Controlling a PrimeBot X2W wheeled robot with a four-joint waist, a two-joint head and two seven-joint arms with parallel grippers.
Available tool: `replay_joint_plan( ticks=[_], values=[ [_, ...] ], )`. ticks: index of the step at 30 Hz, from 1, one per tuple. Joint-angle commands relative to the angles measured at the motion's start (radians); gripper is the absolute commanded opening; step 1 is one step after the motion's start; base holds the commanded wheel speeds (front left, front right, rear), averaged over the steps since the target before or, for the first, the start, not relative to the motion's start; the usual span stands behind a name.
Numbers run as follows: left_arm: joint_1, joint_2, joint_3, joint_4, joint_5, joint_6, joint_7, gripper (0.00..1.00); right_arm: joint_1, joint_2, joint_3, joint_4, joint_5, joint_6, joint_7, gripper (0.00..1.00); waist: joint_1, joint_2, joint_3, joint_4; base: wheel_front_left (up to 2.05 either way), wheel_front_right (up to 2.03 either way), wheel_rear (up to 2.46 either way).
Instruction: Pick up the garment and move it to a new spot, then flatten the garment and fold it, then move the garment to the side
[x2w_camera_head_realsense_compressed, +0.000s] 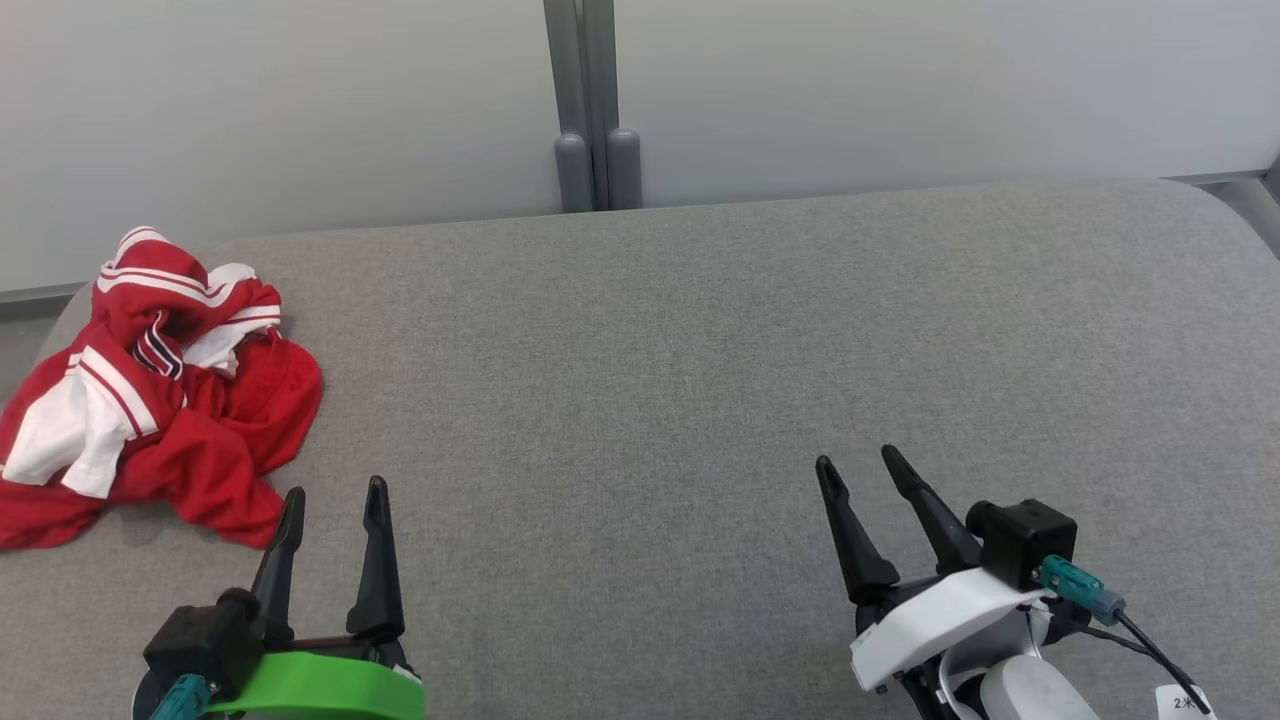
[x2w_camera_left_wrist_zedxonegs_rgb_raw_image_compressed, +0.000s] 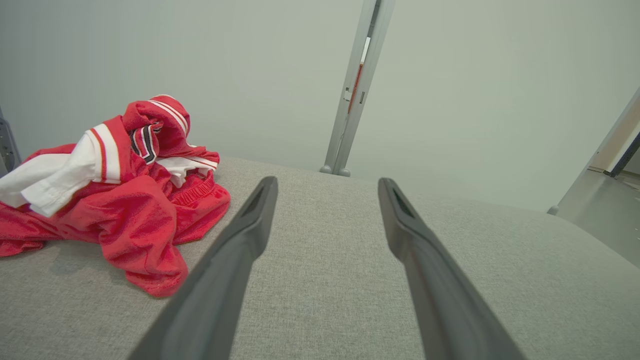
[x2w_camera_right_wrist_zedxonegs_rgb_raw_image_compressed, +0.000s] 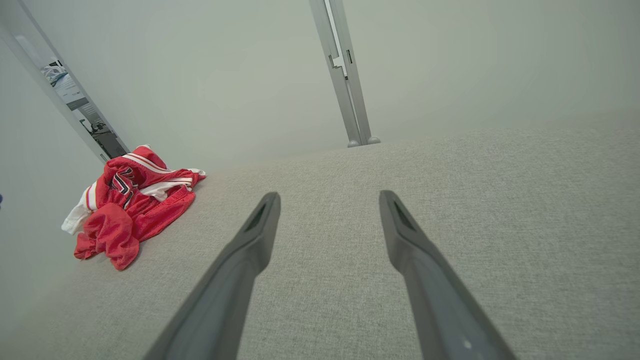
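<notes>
A red garment (x2w_camera_head_realsense_compressed: 160, 390) with white panels and striped trim lies crumpled in a heap at the far left of the grey fabric surface (x2w_camera_head_realsense_compressed: 650, 380). My left gripper (x2w_camera_head_realsense_compressed: 335, 490) hovers open just right of and nearer than the heap, with nothing between its fingers. In the left wrist view the garment (x2w_camera_left_wrist_zedxonegs_rgb_raw_image_compressed: 120, 200) sits left of the open gripper (x2w_camera_left_wrist_zedxonegs_rgb_raw_image_compressed: 327, 185). My right gripper (x2w_camera_head_realsense_compressed: 855, 458) stands open over the bare right half, far from the cloth. The right wrist view has the garment (x2w_camera_right_wrist_zedxonegs_rgb_raw_image_compressed: 130, 210) small at the left, beyond the open gripper (x2w_camera_right_wrist_zedxonegs_rgb_raw_image_compressed: 329, 197).
A pale wall runs behind the surface, with a grey upright post (x2w_camera_head_realsense_compressed: 595, 110) at its middle. The surface's rounded corners fall away at the far left and far right (x2w_camera_head_realsense_compressed: 1230, 210). A cable and tag (x2w_camera_head_realsense_compressed: 1180, 690) hang by my right wrist.
</notes>
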Motion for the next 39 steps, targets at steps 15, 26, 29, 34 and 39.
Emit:
replay_joint_plan(
  ticks=[15, 26, 29, 34, 39],
  values=[
    [0.024, 0.008, 0.01, 0.016, 0.129, 0.025, -0.037, 1.0, 0.014, -0.005, -0.051, -0.021, -0.147, 0.0, -0.039, 1.0, 0.0, 0.0, -0.007, -0.01, 0.0, 0.0, 0.0],
    [0.037, 0.008, 0.013, 0.021, 0.215, 0.028, -0.057, 1.0, 0.023, -0.006, -0.064, -0.018, -0.238, 0.0, -0.059, 1.0, 0.0, 0.0, -0.011, -0.015, 0.0, 0.0, 0.0],
    [0.039, 0.009, 0.01, 0.021, 0.231, 0.029, -0.064, 1.0, 0.024, -0.006, -0.069, -0.016, -0.266, 0.0, -0.065, 1.0, 0.0, 0.0, -0.012, -0.017, 0.0, 0.0, 0.0],
    [0.045, 0.009, 0.005, 0.019, 0.269, 0.029, -0.072, 1.0, 0.026, -0.006, -0.075, -0.011, -0.303, 0.0, -0.073, 1.0, 0.0, 0.0, -0.015, -0.018, 0.0, 0.0, 0.0],
    [0.043, 0.009, 0.005, 0.022, 0.27, 0.034, -0.073, 1.0, 0.028, -0.006, -0.08, -0.007, -0.313, 0.0, -0.075, 1.0, 0.0, 0.0, -0.015, -0.02, 0.0, 0.0, 0.0]
  ],
)
